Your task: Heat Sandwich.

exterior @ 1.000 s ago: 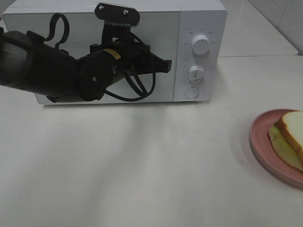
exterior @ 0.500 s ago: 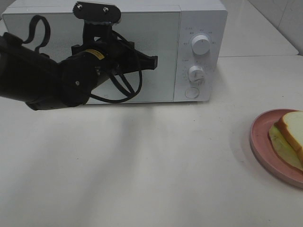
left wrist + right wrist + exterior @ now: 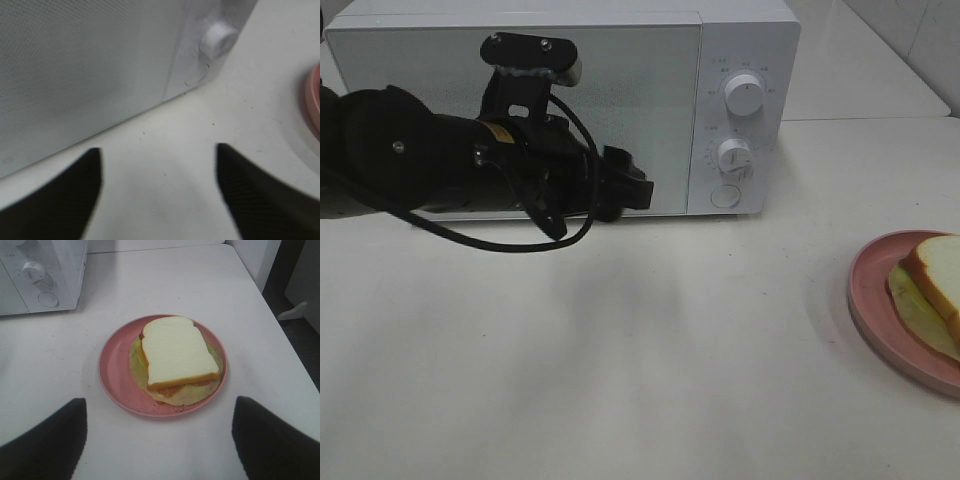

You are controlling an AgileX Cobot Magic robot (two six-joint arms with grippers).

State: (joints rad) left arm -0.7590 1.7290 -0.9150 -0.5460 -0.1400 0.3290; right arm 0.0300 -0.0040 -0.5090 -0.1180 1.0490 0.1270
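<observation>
- The sandwich [image 3: 175, 354] has not moved since a second ago: it lies on the pink plate [image 3: 112, 372] at the right edge of the table [image 3: 650, 370], about three o'clock from the table's middle in the high view, partly cut off by the frame there.
- It is one white slice with a tan-orange crust, resting on a pale yellow-green layer that spreads out past the bread.
- What has changed is the left arm. A second ago its gripper was raised in front of the microwave's door, reaching toward the dials; it then swung back to the left, and now it has dropped lower and levelled out, with the left gripper [image 3: 638, 192] near the bottom edge of the door.
- The left jaws were clenched a second ago; the left wrist view now shows the two fingers [image 3: 60, 200] spread apart with bare table between them, gripping nothing.
- The sandwich sits well apart from those jaws, off at roughly four o'clock from them in the high view.
- The right gripper [image 3: 159, 440] hangs over the near side of the plate, its jaws released and wide; the sandwich lies beyond the fingertips, not between them and not touched.
- The white microwave [image 3: 740, 60] stands shut at twelve o'clock on the table, its two knobs [image 3: 744, 97] and round button facing forward.
</observation>
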